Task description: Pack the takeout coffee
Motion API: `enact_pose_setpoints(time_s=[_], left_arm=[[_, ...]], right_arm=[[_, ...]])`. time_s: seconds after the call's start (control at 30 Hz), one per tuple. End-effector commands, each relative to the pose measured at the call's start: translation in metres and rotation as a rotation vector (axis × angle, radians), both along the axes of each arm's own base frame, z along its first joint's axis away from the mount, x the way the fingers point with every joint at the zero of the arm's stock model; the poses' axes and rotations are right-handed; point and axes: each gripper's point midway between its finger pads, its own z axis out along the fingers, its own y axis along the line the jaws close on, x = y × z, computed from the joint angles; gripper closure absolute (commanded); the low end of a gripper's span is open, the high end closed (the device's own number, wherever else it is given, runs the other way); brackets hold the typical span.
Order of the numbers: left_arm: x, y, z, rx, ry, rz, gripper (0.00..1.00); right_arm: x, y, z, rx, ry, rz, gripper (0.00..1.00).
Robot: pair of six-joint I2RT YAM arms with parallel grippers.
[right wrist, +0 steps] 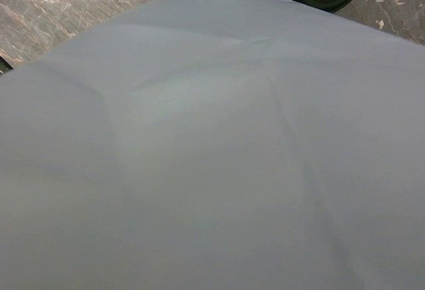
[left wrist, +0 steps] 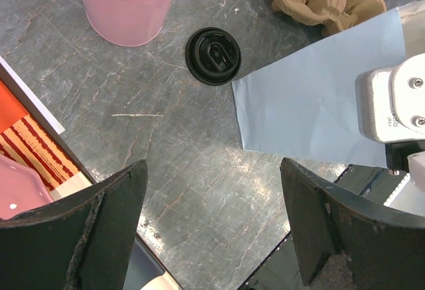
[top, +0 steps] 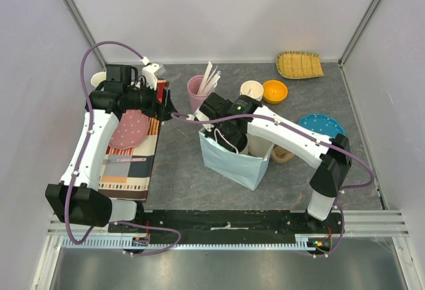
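The grey stone-patterned table (top: 179, 170) carries everything, and the pale blue paper bag (top: 234, 162) standing near its middle is the landmark to measure from. The right arm reaches over the bag, with the right gripper (top: 221, 136) down at the bag's open top. That wrist's view is filled with blue paper and shows no fingers, so I cannot tell whether it pinches the rim or hangs loose. The left gripper (left wrist: 212, 190) hangs well to the bag's left, above bare table, its jaws spread wide with nothing between them. A loose round black plastic lid lies flat on the table just beside the bag's far left corner, outside it and not touching it. As I judge it, the packing itself is largely done. The bag stands ready, and perhaps its mouth is being tended, and the cup is already down inside, at the right gripper.
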Motion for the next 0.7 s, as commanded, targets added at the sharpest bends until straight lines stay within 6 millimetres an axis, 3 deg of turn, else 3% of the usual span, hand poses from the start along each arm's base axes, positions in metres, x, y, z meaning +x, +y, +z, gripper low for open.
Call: enact_pose_setpoints(time_s=[0.0, 0.67], left_arm=[[0.002, -0.002, 0.021, 0.004, -0.087, -0.031, 0.12], [0.003, -0.003, 0.021, 0.0, -0.085, -0.036, 0.12]], right_arm=[[0.001, -0.001, 0.013, 0.029, -0.024, -0.004, 0.69], [0.01, -0.002, 0.079, 0.116, -0.142, -0.003, 0.45]])
